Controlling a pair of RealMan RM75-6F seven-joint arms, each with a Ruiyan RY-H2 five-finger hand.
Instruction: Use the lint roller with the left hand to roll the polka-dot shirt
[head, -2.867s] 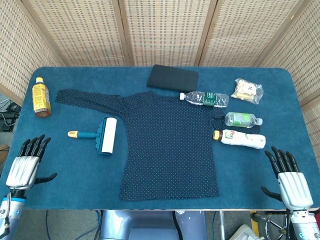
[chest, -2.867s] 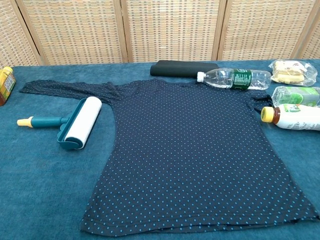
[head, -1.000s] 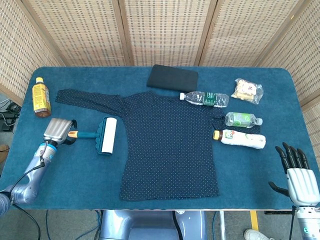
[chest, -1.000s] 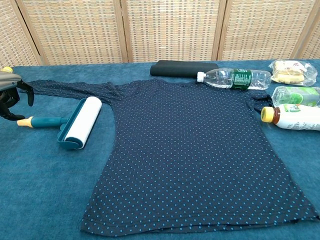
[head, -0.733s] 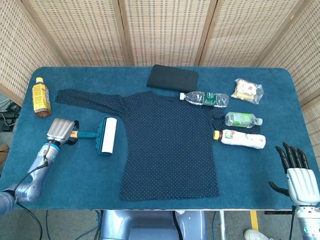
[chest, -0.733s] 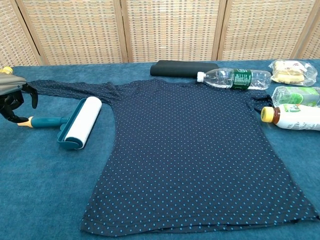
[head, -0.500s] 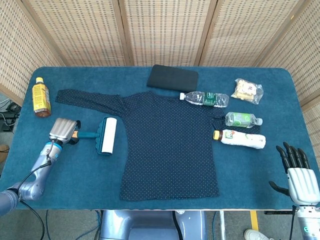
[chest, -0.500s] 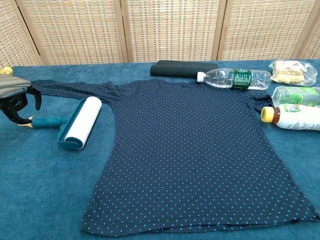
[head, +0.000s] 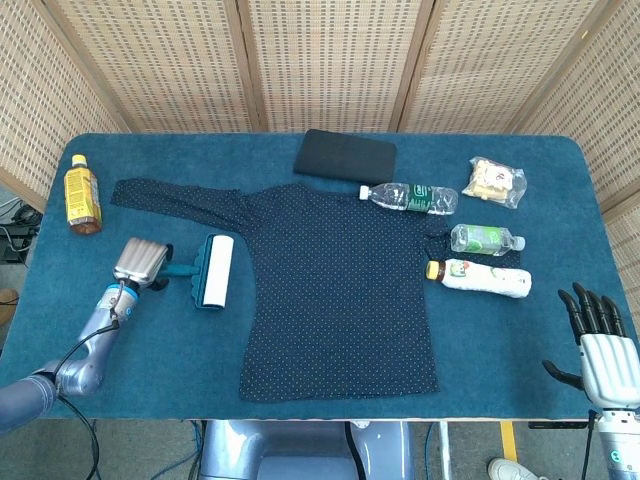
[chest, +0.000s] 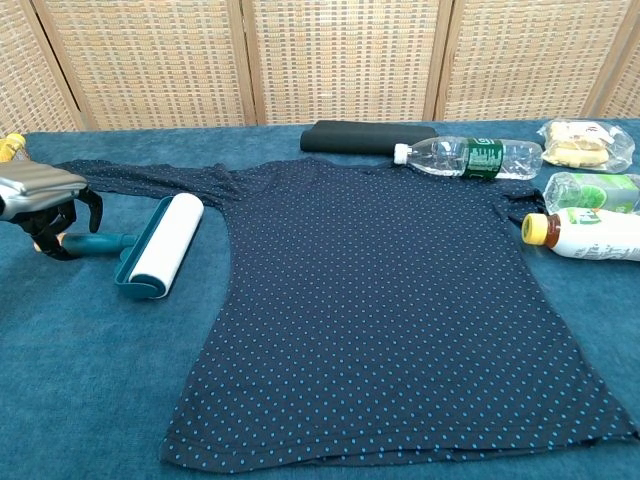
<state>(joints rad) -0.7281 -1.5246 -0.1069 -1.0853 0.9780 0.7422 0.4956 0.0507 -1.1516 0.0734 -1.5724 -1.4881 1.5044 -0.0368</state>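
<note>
The lint roller (head: 205, 271) lies flat on the blue table (head: 150, 350), just left of the polka-dot shirt (head: 340, 300), its white drum pointing away from me and its teal handle reaching out to the left. The shirt is spread flat in the middle of the table, one sleeve stretched toward the far left corner.

What is new is at that handle. A few seconds ago the left hand (head: 140, 262) sat near the front left edge with fingers apart; now it has come in over the handle's yellow-tipped end, which it covers in the head view. In the chest view its dark fingers (chest: 62, 228) curl down around the handle, but I cannot tell whether they have closed on it. The roller has not shifted, so I judge the grasp is only forming and no rolling has begun.

The right hand (head: 600, 350) waits at the front right corner, fingers spread and holding nothing, a little further right than before.

Further out lie an amber bottle (head: 81, 194) at far left, a folded dark cloth (head: 345, 156) beyond the collar, and three bottles and a snack bag (head: 496, 181) to the right.
</note>
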